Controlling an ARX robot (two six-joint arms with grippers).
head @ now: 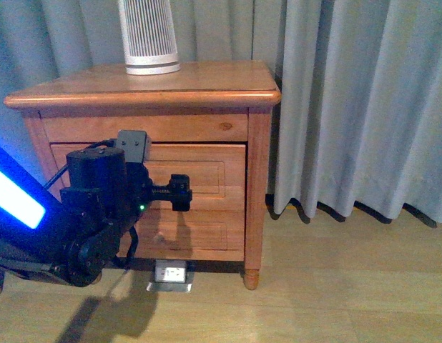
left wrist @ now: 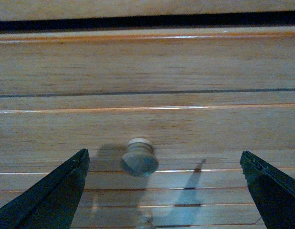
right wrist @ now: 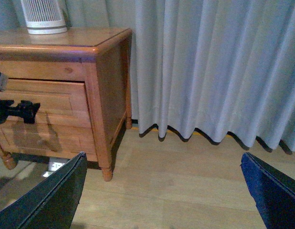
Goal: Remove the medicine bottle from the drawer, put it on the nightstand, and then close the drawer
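"Honey-brown drawer (head: 207, 171), the taller upper one of the nightstand (head: 258, 164): what is at it?" asks the desk.

"The left gripper (head: 181, 193)," says the photographer. "Its black arm (head: 92, 221) slants up from the lower left, bends at the elbow and holds the wrist level, pointed square at the drawer front. From the wrist camera, the round knob (left wrist: 139, 158) sits between the two dark fingers (left wrist: 47, 195), which stand wide apart and touch nothing."

"And the medicine bottle?"

"It shows in no view; the drawer's inside is hidden."

"The right gripper (right wrist: 162, 157)?"

"Off toward the nightstand's right flank, fingers spread wide and empty, over the pale wooden floor (right wrist: 185, 181) before the grey curtain (right wrist: 209, 71). A tall white ribbed cylinder (head: 148, 36) stands on the nightstand's top, toward the back, left of the middle."
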